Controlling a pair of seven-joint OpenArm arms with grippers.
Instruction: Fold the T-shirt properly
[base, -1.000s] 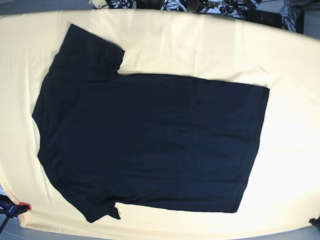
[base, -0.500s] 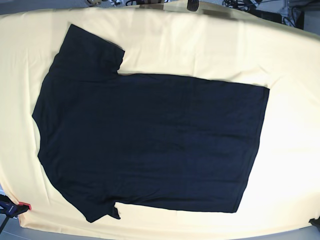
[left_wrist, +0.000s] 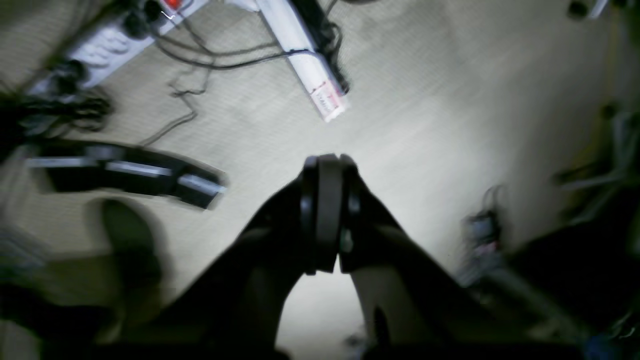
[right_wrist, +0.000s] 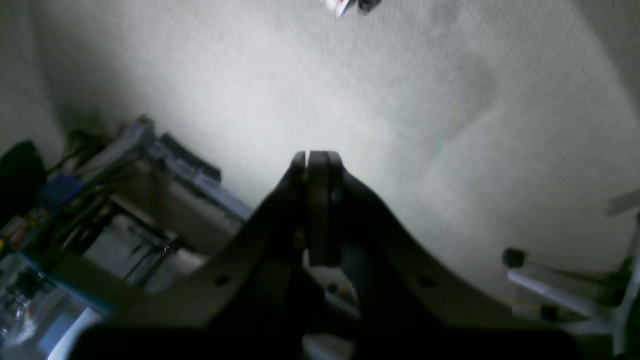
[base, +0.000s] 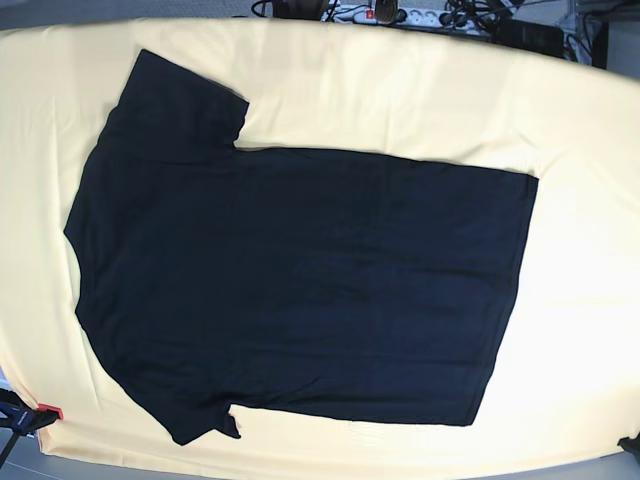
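- So, T-shirt (base: 300, 285) lies flat, plain side up, on the yellow table (base: 580, 200).
- Left gripper (left_wrist: 324, 165) closed, empty, over floor (left_wrist: 425, 125).
- Right gripper (right_wrist: 316, 160) closed, empty.

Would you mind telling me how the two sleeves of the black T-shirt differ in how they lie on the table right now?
The upper sleeve spreads out wide and flat, its whole shape clear of the T-shirt body. The lower sleeve shows only as a short, narrow flap, with a small notch where it meets the side seam. Both are plain black, sit at the left end, and rest on the cream table.
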